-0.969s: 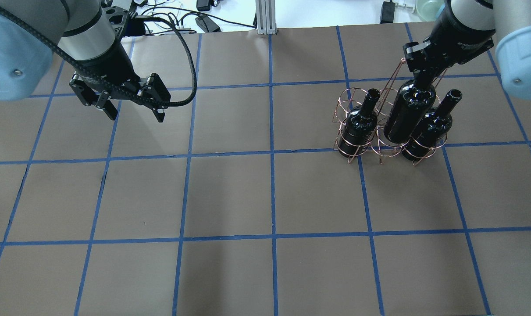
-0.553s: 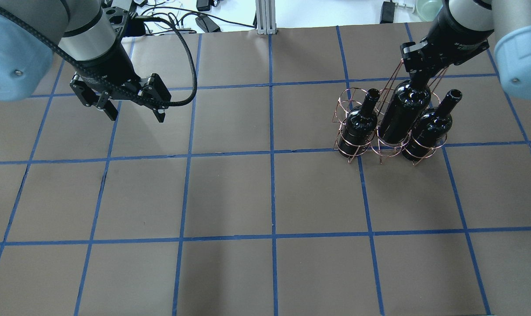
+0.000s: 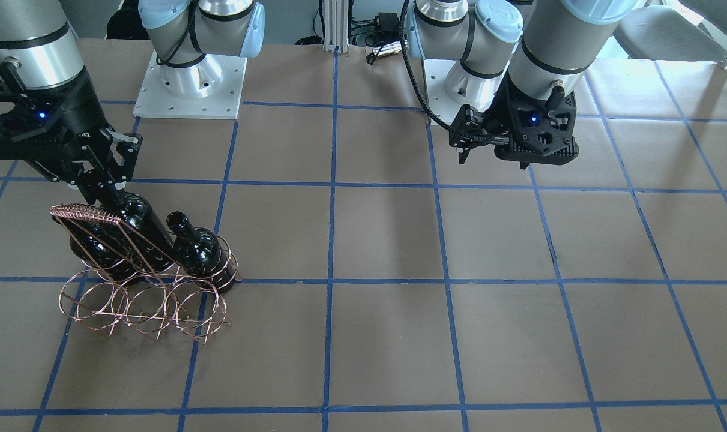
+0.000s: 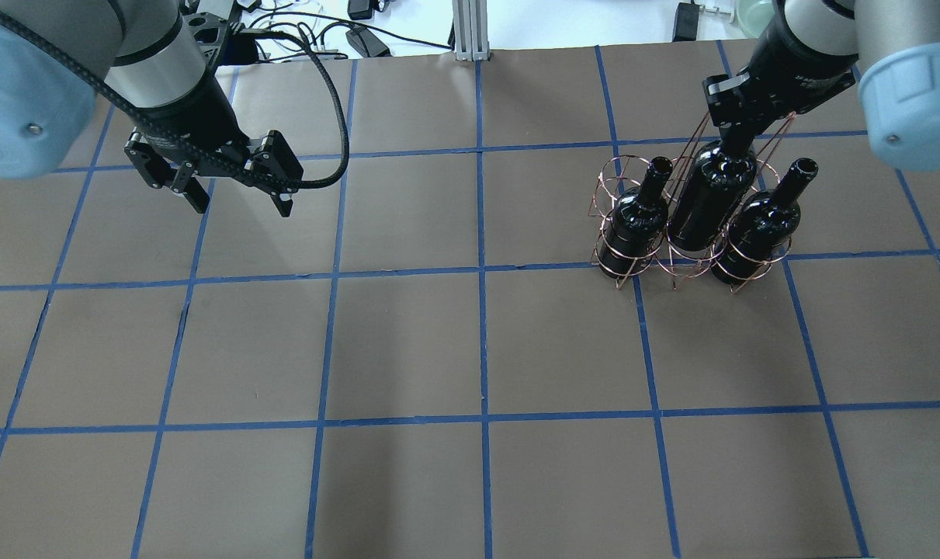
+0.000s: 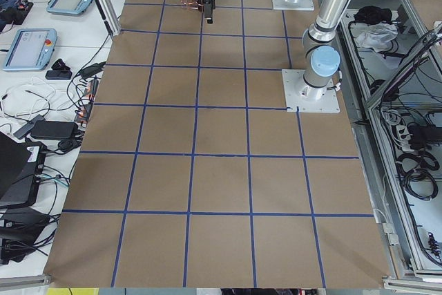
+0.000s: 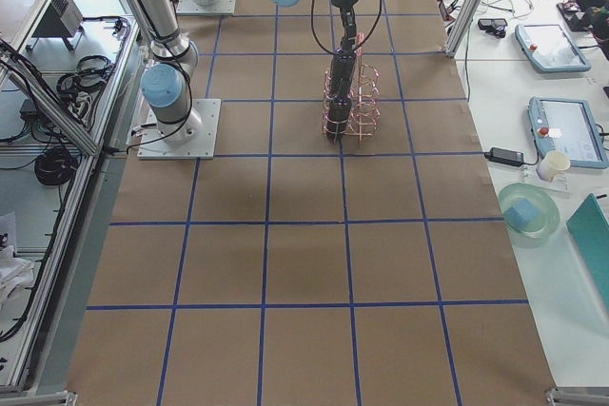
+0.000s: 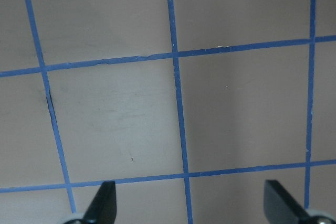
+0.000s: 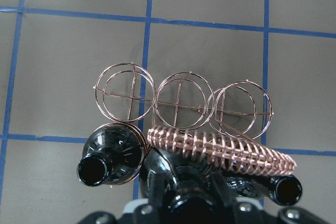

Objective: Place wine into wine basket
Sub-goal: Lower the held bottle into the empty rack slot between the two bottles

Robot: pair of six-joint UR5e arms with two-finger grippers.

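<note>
The copper wire wine basket (image 4: 603, 186) stands at the table's right. Two black wine bottles (image 4: 639, 217) (image 4: 757, 229) sit in the outer rings of its near row. My right gripper (image 4: 737, 136) is shut on the neck of a third wine bottle (image 4: 709, 203), whose body stands in the middle ring between them, beside the woven handle (image 8: 220, 148). The three rings of the other row (image 8: 178, 95) hold nothing. In the front-facing view the held bottle (image 3: 136, 219) leans slightly under the gripper. My left gripper (image 4: 241, 206) is open and empty above the table's left.
Brown paper with a blue tape grid (image 4: 481, 268) covers the table. Cables and small devices (image 4: 361, 35) lie past the far edge. The two arm bases (image 3: 189, 84) (image 3: 459, 78) stand at the robot's side.
My right gripper has hardly moved and still holds the wine bottle. The left arm has not moved.
</note>
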